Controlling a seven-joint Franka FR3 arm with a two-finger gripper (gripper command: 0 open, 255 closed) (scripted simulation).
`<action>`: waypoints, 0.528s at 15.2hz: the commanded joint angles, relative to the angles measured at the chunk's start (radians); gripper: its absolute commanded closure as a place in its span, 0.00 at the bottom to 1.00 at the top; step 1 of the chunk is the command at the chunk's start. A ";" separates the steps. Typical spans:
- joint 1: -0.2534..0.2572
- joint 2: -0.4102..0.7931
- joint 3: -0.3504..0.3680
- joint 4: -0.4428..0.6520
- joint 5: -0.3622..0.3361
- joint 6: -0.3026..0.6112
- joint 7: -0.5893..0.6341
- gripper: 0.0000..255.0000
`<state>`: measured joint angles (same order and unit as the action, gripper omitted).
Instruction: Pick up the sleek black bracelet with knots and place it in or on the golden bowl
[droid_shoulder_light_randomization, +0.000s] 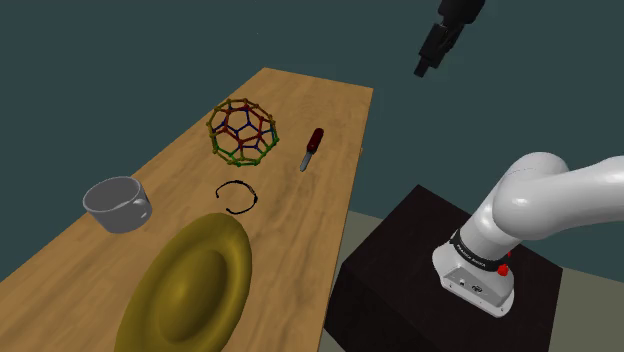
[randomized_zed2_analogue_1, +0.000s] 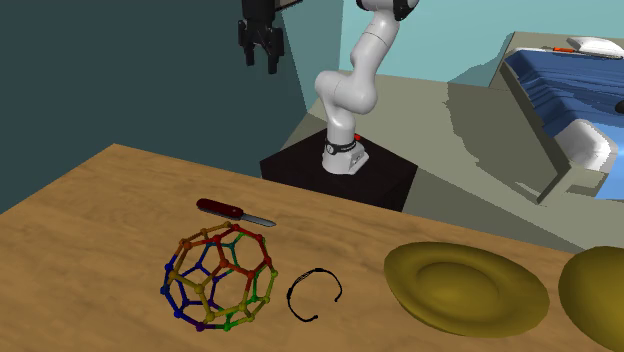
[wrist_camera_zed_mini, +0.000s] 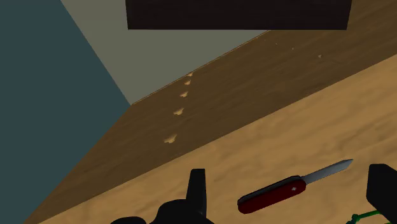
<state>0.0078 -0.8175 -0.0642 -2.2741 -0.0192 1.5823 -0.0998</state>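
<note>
A long wooden table (droid_shoulder_light_randomization: 300, 100) ran away from the shoulder camera, teal wall behind it. The black bracelet (droid_shoulder_light_randomization: 236, 196), an open loop, lay flat mid-table, just beyond the rim of the wide golden bowl (droid_shoulder_light_randomization: 190, 290). A grey cup (droid_shoulder_light_randomization: 118, 204) sat to that view's left of the bracelet. A multicoloured wire ball (droid_shoulder_light_randomization: 242, 132) stood further back, and a red pocket knife (droid_shoulder_light_randomization: 311, 149) lay to the ball's right. And the tool (droid_shoulder_light_randomization: 423, 70)? High in the air, past the table's right edge, well apart from everything! The white arm (droid_shoulder_light_randomization: 545, 195) rose from the black stand (droid_shoulder_light_randomization: 400, 270).

Over to the second exterior view, which faced the arm across the table. The bracelet lay between the wire ball and the golden bowl, touching neither. Another golden shape (randomized_zed2_analogue_1: 598, 295) was cut off by that view's right edge. A blue bed (randomized_zed2_analogue_1: 560, 85) showed in the background. The tool hung up high against the teal wall, fingers pointing down.

From the wrist, the two black fingers (wrist_camera_zed_mini: 197, 191) stood spread wide and gripped nothing. The knife lay on the wood far below, seen between them. A green scrap of the wire ball showed beside one finger.
</note>
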 joint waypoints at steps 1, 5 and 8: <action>0.000 0.000 0.000 0.000 0.000 0.000 0.000 0.00; 0.018 0.047 0.073 -0.040 0.044 0.075 0.088 0.00; 0.032 0.096 0.128 -0.057 0.075 0.133 0.152 0.00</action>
<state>0.0363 -0.7400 0.0492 -2.3203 0.0472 1.6882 0.0335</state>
